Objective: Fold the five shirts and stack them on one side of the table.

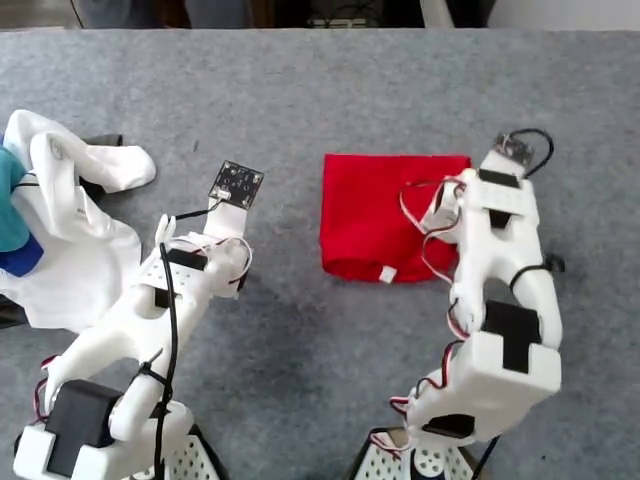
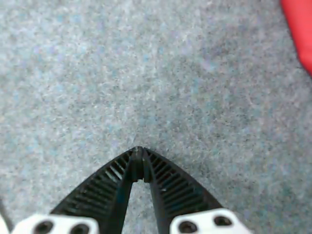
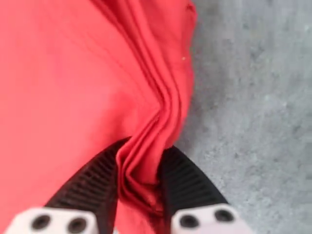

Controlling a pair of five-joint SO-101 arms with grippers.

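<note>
A folded red shirt (image 1: 385, 215) lies flat on the grey table, right of centre. My right gripper (image 3: 144, 153) is shut on a bunched fold along the red shirt's (image 3: 73, 73) right edge, with cloth pinched between its black fingers (image 3: 97, 180). The right arm (image 1: 495, 250) covers that edge from above. My left gripper (image 2: 139, 155) is shut with nothing in it, just above bare table to the left of the red shirt (image 2: 300, 29). The left arm (image 1: 170, 290) stands between the shirt and the pile.
A loose pile of unfolded shirts sits at the table's left edge: a white one (image 1: 70, 230) on top, with teal and blue cloth (image 1: 15, 220) showing. Grey felt table (image 1: 300, 90) stretches open across the back and between the arms.
</note>
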